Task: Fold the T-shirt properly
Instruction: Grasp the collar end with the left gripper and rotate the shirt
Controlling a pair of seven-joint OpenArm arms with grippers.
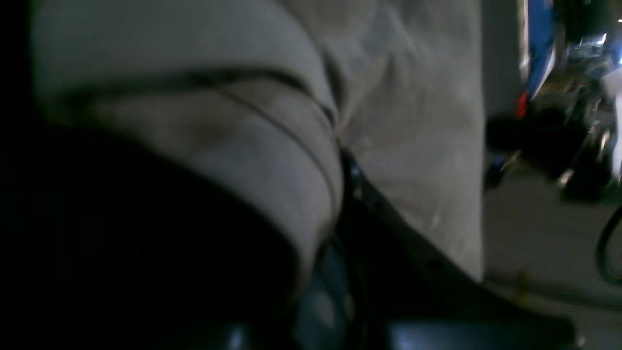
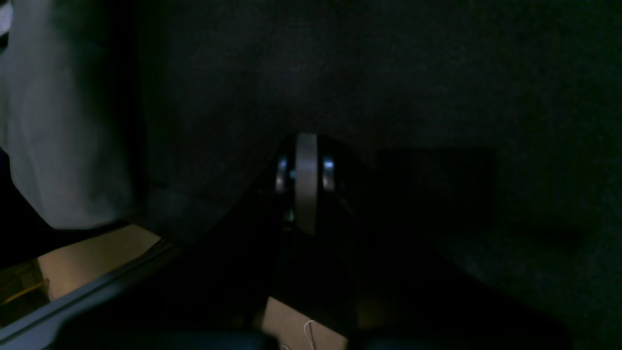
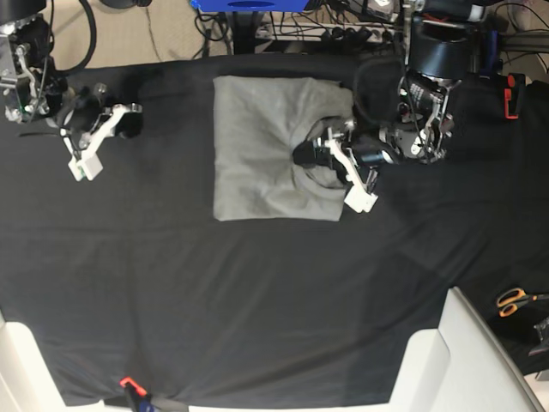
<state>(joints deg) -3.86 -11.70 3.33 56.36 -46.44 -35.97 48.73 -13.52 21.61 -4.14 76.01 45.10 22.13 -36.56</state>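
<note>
The light-grey T-shirt [image 3: 257, 146] lies folded into a rough rectangle on the black table cloth [image 3: 257, 283] at the back centre. My left gripper [image 3: 303, 154] is at the shirt's right part and is shut on a bunch of its fabric; wrinkles run toward it. In the left wrist view the shirt [image 1: 398, 97] fills the upper middle of the frame, with a hemmed fold [image 1: 272, 146] draped over the dark gripper [image 1: 346, 167]. My right gripper [image 3: 129, 120] is far to the left, over bare cloth, apart from the shirt. In the right wrist view it [image 2: 306, 146] looks shut and empty.
Orange-handled scissors [image 3: 515, 300] lie at the right edge. A white box-like surface [image 3: 455, 360] stands at the front right. Cables and a blue object [image 3: 249, 4] are behind the table. A red clamp [image 3: 512, 94] sits at the back right.
</note>
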